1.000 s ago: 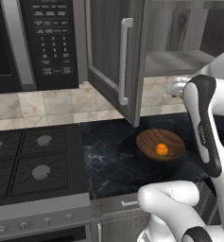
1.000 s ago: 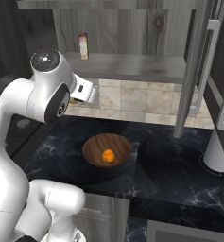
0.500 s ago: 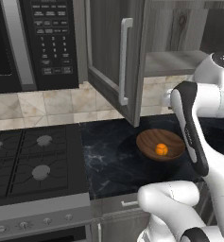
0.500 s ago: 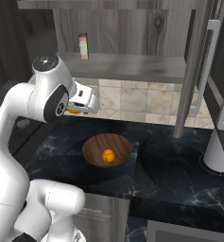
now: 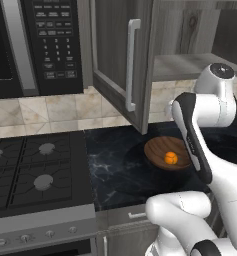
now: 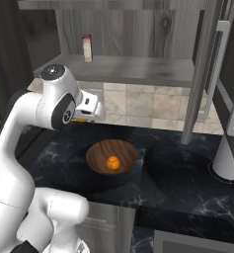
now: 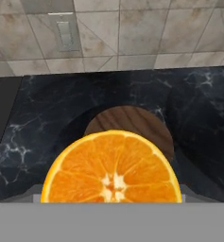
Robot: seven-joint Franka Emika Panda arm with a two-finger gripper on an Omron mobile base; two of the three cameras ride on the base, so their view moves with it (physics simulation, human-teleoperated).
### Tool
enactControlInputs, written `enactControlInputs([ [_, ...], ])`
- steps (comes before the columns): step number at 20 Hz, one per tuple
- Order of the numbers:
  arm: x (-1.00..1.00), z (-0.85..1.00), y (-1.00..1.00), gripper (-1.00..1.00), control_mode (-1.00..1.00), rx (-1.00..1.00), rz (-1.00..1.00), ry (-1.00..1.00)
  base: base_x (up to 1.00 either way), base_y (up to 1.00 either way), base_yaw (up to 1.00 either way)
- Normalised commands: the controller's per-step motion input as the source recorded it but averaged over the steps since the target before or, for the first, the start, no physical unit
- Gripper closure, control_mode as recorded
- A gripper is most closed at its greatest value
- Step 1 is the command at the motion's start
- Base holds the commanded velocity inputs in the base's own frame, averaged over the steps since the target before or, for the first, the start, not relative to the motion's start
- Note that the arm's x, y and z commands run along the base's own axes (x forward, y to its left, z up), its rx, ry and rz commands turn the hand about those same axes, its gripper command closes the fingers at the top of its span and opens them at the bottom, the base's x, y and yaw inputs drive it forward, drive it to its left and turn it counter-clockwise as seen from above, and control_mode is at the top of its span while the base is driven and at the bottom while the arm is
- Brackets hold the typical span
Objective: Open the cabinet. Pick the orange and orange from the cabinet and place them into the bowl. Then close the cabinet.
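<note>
Orange [image 7: 111, 168] in claw, above bowl [image 7: 132, 123]

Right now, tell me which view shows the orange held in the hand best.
The hand view: the held orange fills the foreground, cut face toward the camera, above the wooden bowl. The right base view gives just an orange sliver under the hand. In the left base view the arm hides it.

Even, soft rendered light with no glare; the bowl [image 6: 111, 156] casts a faint round shadow on the dark marble worktop [image 6: 182, 185]; cabinet [image 6: 138, 29] interior dim; pictures slightly soft, low-resolution, undistorted at the edges.
</note>
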Motion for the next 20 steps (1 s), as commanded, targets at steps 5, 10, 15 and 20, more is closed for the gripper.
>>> enactControlInputs([
  [5,0.16,-0.42,0.00,1.00,-1.00,0.00,0.00,0.01,0.00,0.00,0.00],
  [10,0.13,-0.43,-0.01,1.00,-1.00,0.00,0.00,0.02,0.00,0.00,0.00],
  [15,0.13,-0.39,-0.04,1.00,-1.00,0.00,0.00,0.00,0.00,0.00,0.00],
  [20,0.20,-0.31,-0.10,1.00,-1.00,0.00,0.00,0.00,0.00,0.00,0.00],
])
